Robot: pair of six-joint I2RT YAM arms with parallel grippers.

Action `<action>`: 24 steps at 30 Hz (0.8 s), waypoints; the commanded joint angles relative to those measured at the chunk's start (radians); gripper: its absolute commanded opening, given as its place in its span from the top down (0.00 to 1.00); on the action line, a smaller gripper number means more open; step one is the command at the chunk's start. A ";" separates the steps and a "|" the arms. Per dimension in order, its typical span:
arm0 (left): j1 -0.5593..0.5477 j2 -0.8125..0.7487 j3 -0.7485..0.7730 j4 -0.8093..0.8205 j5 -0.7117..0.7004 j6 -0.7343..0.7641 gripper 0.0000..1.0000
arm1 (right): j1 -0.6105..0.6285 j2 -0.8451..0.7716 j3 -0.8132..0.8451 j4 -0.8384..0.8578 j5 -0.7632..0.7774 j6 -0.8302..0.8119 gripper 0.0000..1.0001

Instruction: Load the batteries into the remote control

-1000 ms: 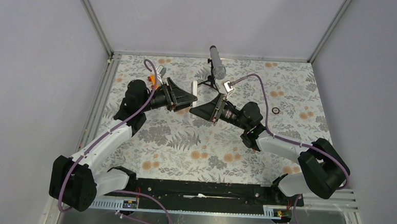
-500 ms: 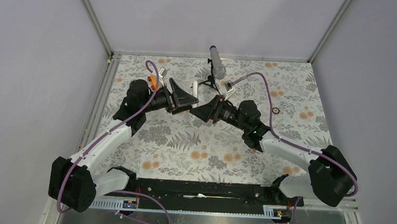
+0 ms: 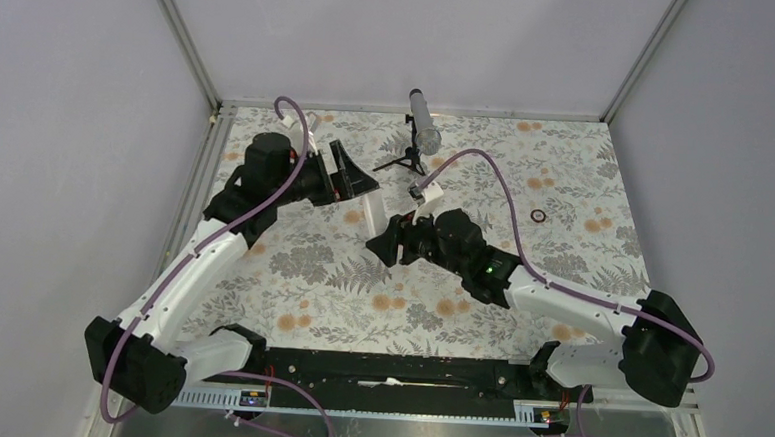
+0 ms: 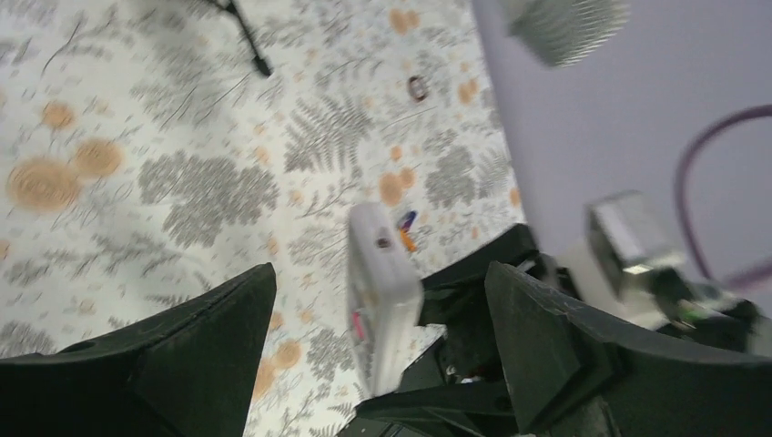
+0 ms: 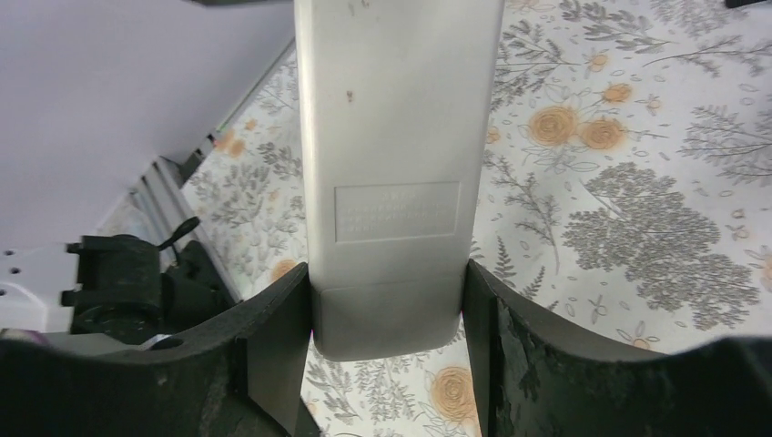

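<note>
The right tool [image 5: 387,300] pinches the remote control [image 5: 391,137] by one short end, its fingers pressed against the two long side edges. The remote is lifted off the floral tabletop [image 3: 565,188], over the middle and a little toward the far edge. Its long axis runs crosswise to the right tool's fingers, and its free end points toward the far-left corner and the left tool [image 3: 356,175]. The plain back faces the right wrist camera. The left tool's fingers are spread wide and hold nothing, near the remote's free end but apart from it. The batteries [image 4: 406,228], one dark blue-purple and one orange, lie together on the tabletop, just past the remote in the left wrist view.
</note>
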 commanded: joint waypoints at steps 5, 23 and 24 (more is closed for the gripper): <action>-0.036 0.062 0.006 -0.132 -0.108 0.006 0.10 | 0.028 0.044 0.115 -0.076 0.180 -0.114 0.61; -0.056 0.156 0.013 -0.081 -0.005 -0.062 0.52 | 0.030 0.108 0.155 -0.059 0.114 -0.133 0.56; -0.056 0.162 0.013 -0.075 0.001 -0.066 0.53 | 0.030 0.106 0.156 -0.056 0.102 -0.133 0.56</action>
